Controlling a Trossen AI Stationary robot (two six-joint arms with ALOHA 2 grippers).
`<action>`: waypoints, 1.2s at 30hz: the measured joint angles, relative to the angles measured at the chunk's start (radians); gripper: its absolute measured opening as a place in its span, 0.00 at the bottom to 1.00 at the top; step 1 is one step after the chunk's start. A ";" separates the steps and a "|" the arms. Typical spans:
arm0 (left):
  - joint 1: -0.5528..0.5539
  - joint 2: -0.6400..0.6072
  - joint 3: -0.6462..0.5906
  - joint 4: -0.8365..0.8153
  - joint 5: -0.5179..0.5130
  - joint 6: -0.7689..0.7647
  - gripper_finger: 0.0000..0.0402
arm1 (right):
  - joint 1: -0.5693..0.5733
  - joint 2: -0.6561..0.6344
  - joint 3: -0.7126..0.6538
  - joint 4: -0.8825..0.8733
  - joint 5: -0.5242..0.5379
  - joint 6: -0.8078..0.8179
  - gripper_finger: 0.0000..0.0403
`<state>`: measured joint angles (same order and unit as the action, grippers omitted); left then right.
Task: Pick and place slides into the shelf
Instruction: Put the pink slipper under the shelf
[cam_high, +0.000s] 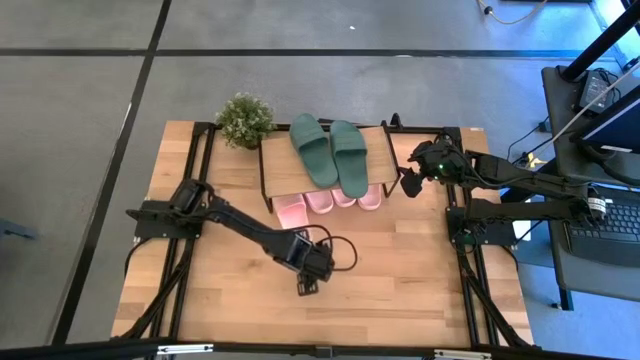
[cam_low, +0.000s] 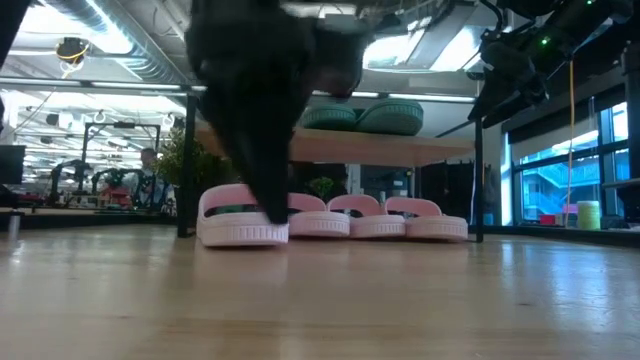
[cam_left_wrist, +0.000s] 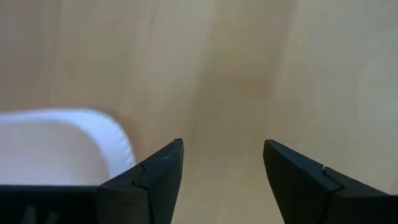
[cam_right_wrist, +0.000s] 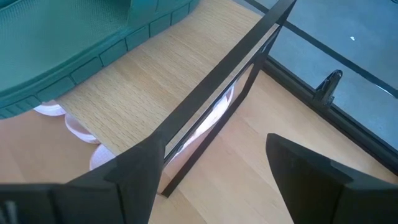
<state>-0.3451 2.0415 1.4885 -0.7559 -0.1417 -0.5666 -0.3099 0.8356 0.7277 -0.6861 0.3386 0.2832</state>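
Left gripper (cam_high: 308, 287) hangs open and empty over bare table (cam_high: 400, 290), well in front of the shelf (cam_high: 275, 160). Right gripper (cam_high: 410, 185), also open and empty, hovers beside the shelf's right end. Green slides (cam_high: 330, 150) lie on top; pink slides (cam_high: 330, 200) line up beneath, the leftmost (cam_high: 291, 209) protruding, likely needing a square nudge inward.

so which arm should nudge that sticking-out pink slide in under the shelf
Left, probably. Its open end effector hovers just above the table just in front of the leftmost pink slide, which juts out furthest. The right end effector hangs open by the shelf corner, farther away.
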 joint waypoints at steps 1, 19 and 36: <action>0.005 0.000 -0.017 0.001 0.003 -0.010 0.53 | 0.000 0.000 0.000 -0.001 0.000 0.000 0.70; 0.104 0.001 -0.072 -0.182 -0.092 -0.013 0.53 | 0.000 0.000 0.000 -0.003 0.000 0.002 0.70; 0.213 0.001 -0.072 -0.231 -0.147 0.092 0.53 | 0.000 0.000 0.000 -0.007 0.000 0.000 0.70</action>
<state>-0.1321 2.0422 1.4162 -0.9870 -0.2884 -0.4748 -0.3099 0.8356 0.7277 -0.6933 0.3389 0.2832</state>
